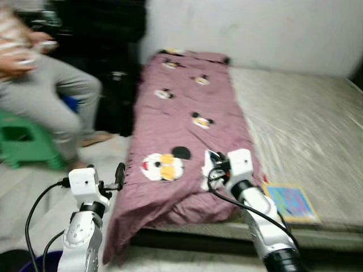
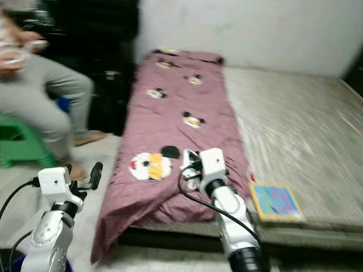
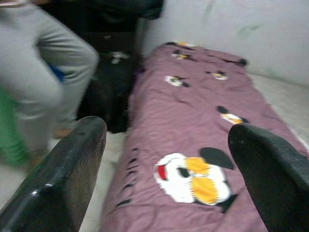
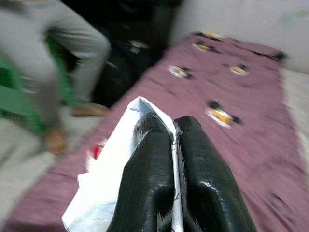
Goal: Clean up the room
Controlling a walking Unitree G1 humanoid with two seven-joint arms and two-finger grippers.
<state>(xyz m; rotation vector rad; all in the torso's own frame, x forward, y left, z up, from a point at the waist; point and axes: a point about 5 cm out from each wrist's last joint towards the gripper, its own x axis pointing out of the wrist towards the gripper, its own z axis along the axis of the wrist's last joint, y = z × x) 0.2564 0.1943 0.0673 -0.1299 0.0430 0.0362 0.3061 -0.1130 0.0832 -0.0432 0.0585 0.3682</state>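
Observation:
A purple blanket [image 1: 181, 102] with cartoon mouse prints lies along the left side of a bare mattress [image 1: 306, 124]. My right gripper [image 4: 173, 123] is shut on a crumpled white wrapper [image 4: 111, 179], which it holds well above the blanket's near end [image 1: 207, 169]. My left gripper [image 1: 116, 175] is open with nothing between its fingers. It hovers off the bed's left edge, pointing at the blanket [image 3: 193, 121]. A colourful flat book [image 1: 291, 202] lies on the mattress near its front edge, to the right of my right arm.
A person [image 1: 39, 90] in grey trousers sits on a green stool [image 1: 22, 139] at the left. Dark furniture and a black bag [image 1: 116, 96] stand between the person and the bed. A dark blue bin rim [image 1: 34, 263] shows at the bottom left.

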